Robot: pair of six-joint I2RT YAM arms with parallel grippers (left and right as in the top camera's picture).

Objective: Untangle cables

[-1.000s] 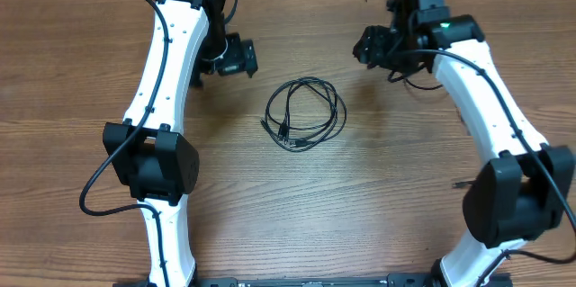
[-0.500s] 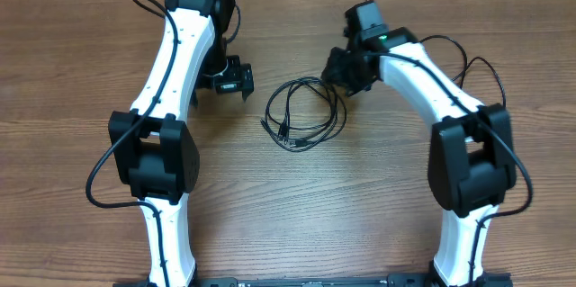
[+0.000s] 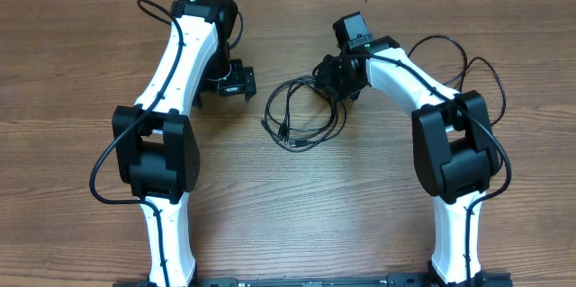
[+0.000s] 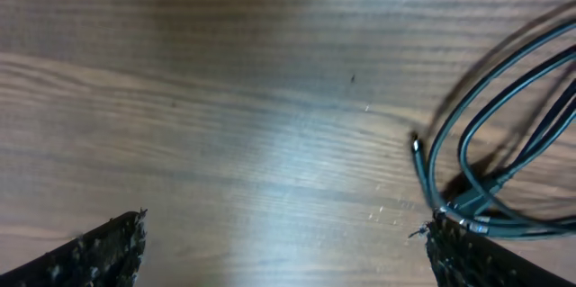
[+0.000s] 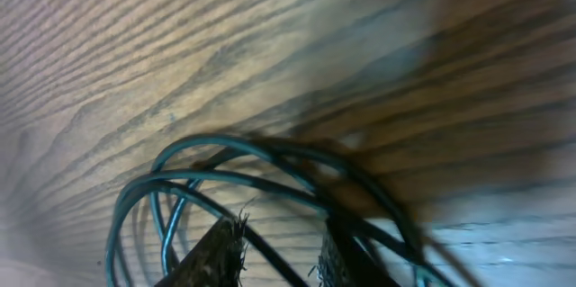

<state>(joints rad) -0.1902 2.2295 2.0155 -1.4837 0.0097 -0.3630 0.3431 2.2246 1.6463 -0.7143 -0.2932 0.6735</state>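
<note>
Overhead view: a brown wooden table point(image 3: 72, 62) with long, wavy grain lines. The white left arm point(image 3: 171, 62) and the white right arm point(image 3: 405, 67), both with black joints, reach in from the near side.
Cables point(image 3: 292, 140): thin, black, bendy cords. They lie on the table in the middle, between the two arms. They curl in a loose ring, and the strands cross over each other.
Plugs point(image 4: 454, 219): small ends bunched at the near-left side of the ring. In the left wrist view some look silvery.
Left gripper point(image 3: 236, 83): black, just left of the ring and not touching it. Its two bumpy fingers point(image 4: 99, 251) stand wide apart, with only wood between them.
Right gripper point(image 3: 335, 78): black, low over the far-right part of the ring. Its two rough, dark fingers point(image 5: 216, 251) are close together with a small gap. One cord runs through the gap, which looks wider than the cord, so nothing is pinched.
Edges: the far edge of the table runs along the top of the overhead view, just behind both arms.
Room: open wood lies left of the left arm and on the near side of the ring.
</note>
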